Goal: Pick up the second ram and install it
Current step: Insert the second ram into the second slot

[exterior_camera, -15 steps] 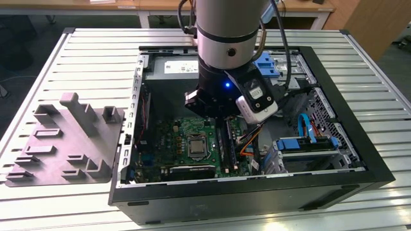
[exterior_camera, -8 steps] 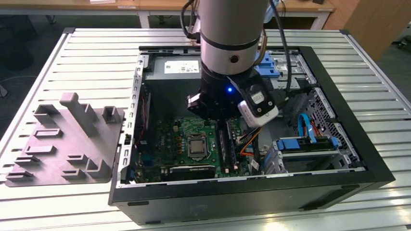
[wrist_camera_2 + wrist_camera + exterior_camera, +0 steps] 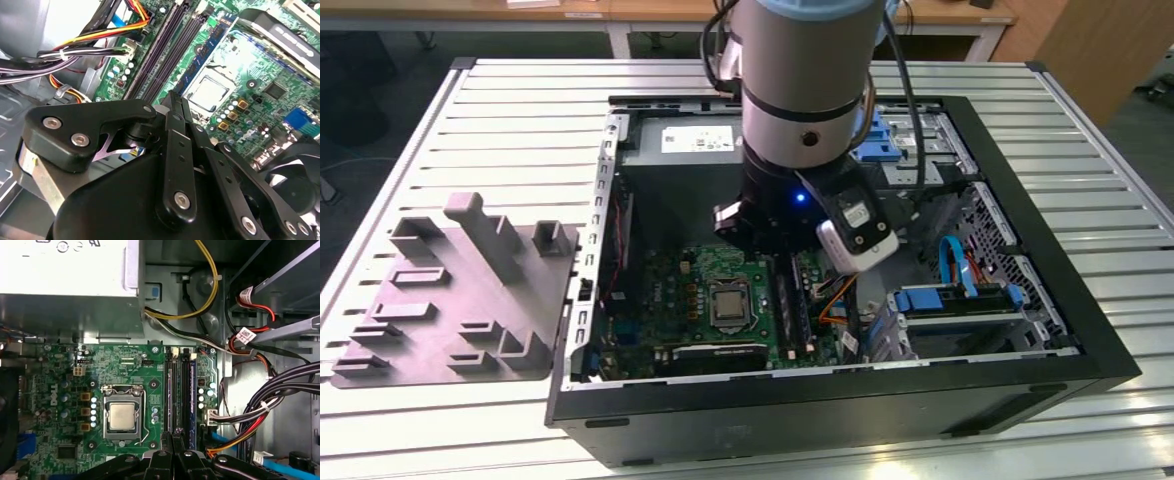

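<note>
Fingers (image 3: pixel 174 125) pressed together over the green motherboard's (image 3: pixel 120 360) black memory slots (image 3: pixel 177 390); likely the install step, calling for square, even downward pressure.

Computer case (image 3: pixel 854 405) on slatted table (image 3: pixel 520 110); moulded fixture (image 3: pixel 454 290) beside it, on the exterior view's left; motherboard (image 3: pixel 680 290) on the case floor; processor socket (image 3: pixel 724 303) mid-board; memory slots (image 3: pixel 787 300) just beside the socket (toward the exterior view's right); drive bay (image 3: pixel 958 300) further right; gripper (image 3: pixel 173 435) over the slots.
</note>
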